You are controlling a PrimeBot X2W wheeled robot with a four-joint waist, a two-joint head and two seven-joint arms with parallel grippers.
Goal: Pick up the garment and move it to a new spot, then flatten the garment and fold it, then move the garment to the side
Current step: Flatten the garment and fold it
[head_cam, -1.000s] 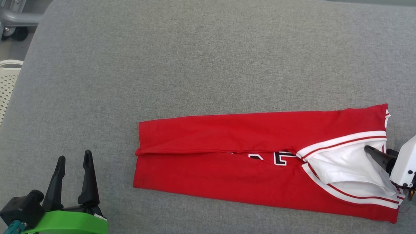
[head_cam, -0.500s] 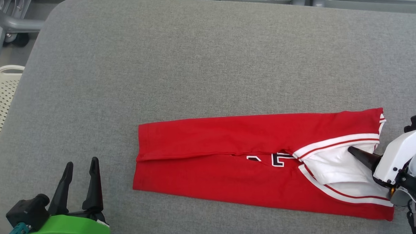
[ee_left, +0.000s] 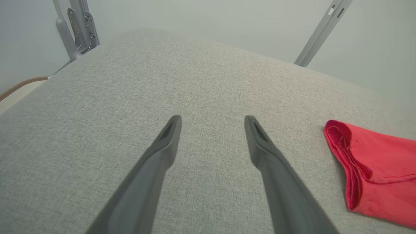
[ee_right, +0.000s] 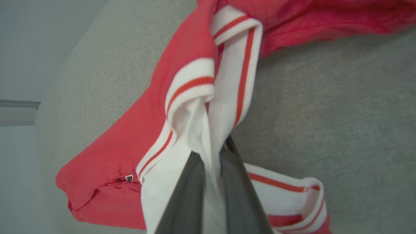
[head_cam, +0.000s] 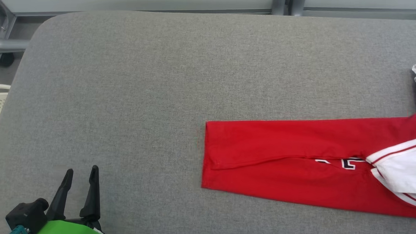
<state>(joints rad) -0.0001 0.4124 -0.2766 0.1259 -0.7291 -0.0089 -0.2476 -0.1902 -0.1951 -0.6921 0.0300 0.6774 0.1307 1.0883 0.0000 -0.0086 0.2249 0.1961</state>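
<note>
Pinching white trim of the red garment (head_cam: pixel 282 152) between closed fingers, the right gripper (ee_right: pixel 213 146) is holding it at the right side of the grey table (head_cam: pixel 158 80); the left gripper (head_cam: pixel 82 169) is hovering spread wide, empty, well apart from the cloth.

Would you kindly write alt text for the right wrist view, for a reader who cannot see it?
The right claw is shut on the white, red-striped trim of a red garment, which bunches at the grip. The rest of the garment trails across the grey padded surface.
</note>
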